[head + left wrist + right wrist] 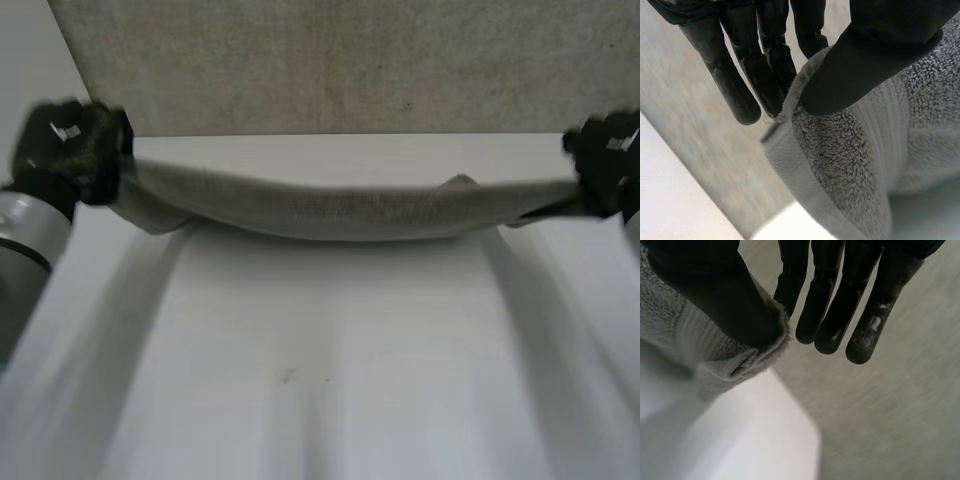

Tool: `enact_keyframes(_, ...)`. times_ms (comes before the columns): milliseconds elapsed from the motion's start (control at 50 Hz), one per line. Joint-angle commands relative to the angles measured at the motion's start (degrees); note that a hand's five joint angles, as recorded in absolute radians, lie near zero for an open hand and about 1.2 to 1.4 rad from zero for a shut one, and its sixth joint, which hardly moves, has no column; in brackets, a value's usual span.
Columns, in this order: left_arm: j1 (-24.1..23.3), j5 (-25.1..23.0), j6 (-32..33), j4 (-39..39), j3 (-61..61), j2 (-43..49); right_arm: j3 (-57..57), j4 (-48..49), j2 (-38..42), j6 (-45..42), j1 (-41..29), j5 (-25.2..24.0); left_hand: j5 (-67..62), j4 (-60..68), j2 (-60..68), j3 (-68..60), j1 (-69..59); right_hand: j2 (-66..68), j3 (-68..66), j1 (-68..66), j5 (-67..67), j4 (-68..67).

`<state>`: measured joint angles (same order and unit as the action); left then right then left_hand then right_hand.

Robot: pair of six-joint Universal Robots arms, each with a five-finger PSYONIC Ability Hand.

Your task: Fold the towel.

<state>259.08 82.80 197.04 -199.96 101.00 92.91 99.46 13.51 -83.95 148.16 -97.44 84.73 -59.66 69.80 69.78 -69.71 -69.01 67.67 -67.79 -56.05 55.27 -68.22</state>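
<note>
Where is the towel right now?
In the head view the towel spans the far side of the table, its left end pinched by the left hand and its right end by the right hand, sagging in the middle.

- the left hand (pixel 72 148) was up at the far left, its grey arm (pixel 25 235) running back toward the camera.
- its fingers (pixel 742 85) were straight and close together, and the thumb (pixel 875 60) pressed one end of the towel (pixel 850 165) against them.
- the right hand (pixel 608 165) was up at the far right, about level with the left one.
- its fingers were straight too, with the thumb pinching the towel's other end against them.
</note>
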Motion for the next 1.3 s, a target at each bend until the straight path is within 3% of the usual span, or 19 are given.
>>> enact_keyframes(20, 0.1, -4.8, -0.4, 10.0, -7.7, -11.9, -19.5, -26.0, -12.5, -6.6, -0.4, -2.3, -10.3, 10.2, 10.2, -10.3, -11.0, 12.3, -12.2, -23.9, 14.7, -11.8)
enact_keyframes(140, 0.4, -5.1, -0.3, 18.2, -15.6, -12.1, -28.3, -38.8, -11.9, -7.1, -0.2, -6.5, -10.3, 10.2, 10.2, -10.3, -11.0, 12.3, -12.2, -23.9, 14.7, -11.8)
enact_keyframes(220, 1.3, -5.3, 0.2, 22.8, -18.6, -6.3, -32.1, -44.3, -5.3, -8.1, 0.1, -8.4, -10.3, 10.2, 10.2, -10.3, -11.0, 12.3, -12.2, -23.9, 14.7, -11.8)
enact_keyframes(420, 0.8, -4.6, 6.1, 29.2, -26.4, 14.7, -35.7, -44.2, 12.4, -16.3, -1.9, -5.8, -10.3, 10.2, 10.2, -10.3, -11.0, 12.3, -12.2, -23.9, 14.7, -11.8)
enact_keyframes(480, 0.8, -4.0, 7.0, 30.8, -32.4, 20.7, -41.1, -43.0, 18.6, -16.2, -3.7, -2.5, -10.3, 10.2, 10.2, -10.3, -11.0, 12.3, -12.2, -23.9, 14.7, -11.8)
enact_keyframes(520, 0.5, -3.5, 7.3, 31.2, -36.5, 23.2, -47.8, -38.8, 22.8, -16.1, -5.8, 1.5, -10.3, 10.2, 10.2, -10.3, -11.0, 12.3, -12.2, -23.9, 14.7, -11.8)
enact_keyframes(580, 0.3, -2.6, 6.6, 30.9, -45.8, 25.7, -51.5, -34.7, 23.8, -16.1, -6.5, 3.4, -10.3, 10.2, 10.2, -10.3, -11.0, 12.3, -12.2, -23.9, 14.7, -11.8)
enact_keyframes(620, -0.1, -1.8, 4.9, 28.6, -56.2, 26.0, -57.9, -22.9, 24.1, -15.5, -7.2, 6.2, -10.3, 10.2, 10.2, -10.3, -11.0, 12.3, -12.2, -23.9, 14.7, -11.8)
enact_keyframes(640, -0.1, -1.8, 4.8, 28.6, -56.3, 26.0, -58.0, -22.8, 24.1, -15.4, -7.2, 6.2, -10.3, 10.2, 10.2, -10.3, -11.0, 12.3, -12.2, -23.9, 14.7, -11.8)
enact_keyframes(680, -0.3, -1.2, 3.0, 25.5, -60.5, 25.7, -59.4, -6.8, 22.0, -13.1, -7.5, 7.2, -10.3, 10.2, 10.2, -10.3, -11.0, 12.3, -12.2, -23.9, 14.7, -11.8)
enact_keyframes(700, -1.0, -0.4, 0.7, 21.6, -63.4, 25.1, -59.4, -6.7, 22.0, -13.1, -7.5, 7.2, -10.3, 10.2, 10.2, -10.3, -11.0, 12.3, -12.2, -23.9, 14.7, -11.8)
enact_keyframes(720, -1.5, 0.9, -1.9, 17.3, -64.1, 23.8, -57.8, -0.4, 20.2, -12.3, -7.4, 7.4, -10.3, 10.2, 10.2, -10.3, -11.0, 12.3, -12.2, -23.9, 14.7, -11.8)
enact_keyframes(740, -1.5, 0.9, -1.9, 17.2, -64.1, 23.8, -57.8, -0.3, 20.2, -12.3, -7.4, 7.4, -10.3, 10.2, 10.2, -10.3, -11.0, 12.3, -12.2, -23.9, 14.7, -11.8)
enact_keyframes(780, -1.6, 3.4, -6.3, 9.6, -62.3, 20.9, -52.8, 5.5, 17.0, -11.4, -7.4, 6.9, -10.3, 10.2, 10.2, -10.3, -11.0, 12.3, -12.2, -23.9, 14.7, -11.8)
enact_keyframes(880, -1.6, 3.7, -8.7, 3.9, -55.0, 19.0, -46.8, 5.3, 15.5, -11.1, -7.7, 6.1, -10.3, 10.2, 10.2, -10.3, -11.0, 12.3, -12.2, -23.9, 14.7, -11.8)
enact_keyframes(1080, -0.8, 3.4, -8.8, 1.9, -36.5, 19.7, -33.8, 4.7, 15.6, -10.1, -6.7, -2.1, -10.3, 10.2, 10.2, -10.3, -11.0, 12.3, -12.2, -23.9, 14.7, -11.8)
enact_keyframes(1180, -0.6, 2.1, -8.7, -3.3, -25.4, 22.2, -23.3, 5.2, 19.7, -10.3, -6.4, -7.6, -10.3, 10.2, 10.2, -10.3, -11.0, 12.3, -12.2, -23.9, 14.7, -11.8)
enact_keyframes(1300, -0.5, -0.1, -8.3, -10.8, -14.2, 26.7, -17.6, 5.4, 24.8, -11.5, -6.2, -10.0, -10.3, 10.2, 10.2, -10.3, -11.0, 12.3, -12.2, -23.9, 14.7, -11.8)
